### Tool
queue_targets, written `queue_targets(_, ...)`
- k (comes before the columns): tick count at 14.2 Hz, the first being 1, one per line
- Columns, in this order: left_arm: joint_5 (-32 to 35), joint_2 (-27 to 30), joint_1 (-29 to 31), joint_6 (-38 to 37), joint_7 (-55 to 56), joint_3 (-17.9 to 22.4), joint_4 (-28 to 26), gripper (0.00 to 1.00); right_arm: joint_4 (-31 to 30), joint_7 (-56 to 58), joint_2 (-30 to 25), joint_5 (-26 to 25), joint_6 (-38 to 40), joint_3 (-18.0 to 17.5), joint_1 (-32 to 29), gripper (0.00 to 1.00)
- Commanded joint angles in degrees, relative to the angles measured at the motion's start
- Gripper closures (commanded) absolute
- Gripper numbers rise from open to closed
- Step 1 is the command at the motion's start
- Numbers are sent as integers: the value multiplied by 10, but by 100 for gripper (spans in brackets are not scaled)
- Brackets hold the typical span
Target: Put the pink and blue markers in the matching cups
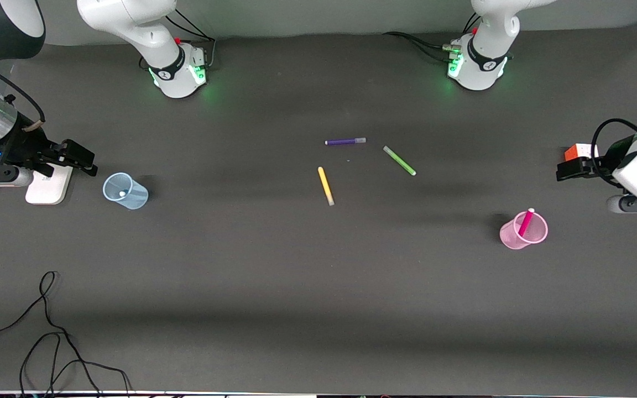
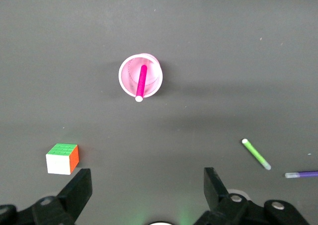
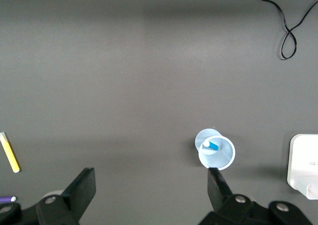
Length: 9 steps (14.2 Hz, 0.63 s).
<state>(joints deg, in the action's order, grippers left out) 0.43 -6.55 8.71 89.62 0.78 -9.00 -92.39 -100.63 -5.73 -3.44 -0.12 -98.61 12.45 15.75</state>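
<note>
Your left gripper (image 2: 145,190) hangs with its fingers spread wide and nothing between them, up at the left arm's end of the desk (image 1: 296,287), over the spot beside a small colour cube (image 1: 579,151). Your right gripper (image 3: 149,190) is likewise wide apart and empty, over the right arm's end, above a flat white block (image 1: 48,186). Both arms look parked clear of the work, which suggests the sorting is finished.

Starting nearest the front camera: a loose black cable (image 1: 47,331) curls on the desk at the right arm's end. Farther up, toward the left arm's end, the pink cup (image 1: 523,232) stands upright with the pink marker (image 1: 526,221) leaning inside it, its pale end poking above the rim. Farther still, toward the right arm's end, the blue cup (image 1: 125,190) stands upright; the right wrist view shows the blue marker (image 3: 210,145) sitting down inside it, pale end up. Each cup sits close to the arm that could reach it.

In the middle of the desk lie the markers the task leaves alone: the yellow marker (image 1: 325,186) nearest, the green marker (image 1: 399,161) a little farther, and the purple marker (image 1: 345,141) farthest, all flat and apart from one another.
</note>
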Motion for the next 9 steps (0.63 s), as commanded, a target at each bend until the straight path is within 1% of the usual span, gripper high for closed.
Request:
queue_targets(1,-11,26,-73,9,-7,61,-16,0,-6,-14,-9,-6,2,2,3,0)
queue_targets(2,-11,29,-88,9,-7,74,-16,0,-6,-12,-10,-6,2,5,2,0)
queue_targets(8,-11,33,-102,5,-7,79,-17,0,-3,-18,-10,-7,1,5,4,0)
queue_targets(9,-11,33,-111,5,-7,87,-17,0,-3,-15,-8,-7,3,5,4,0)
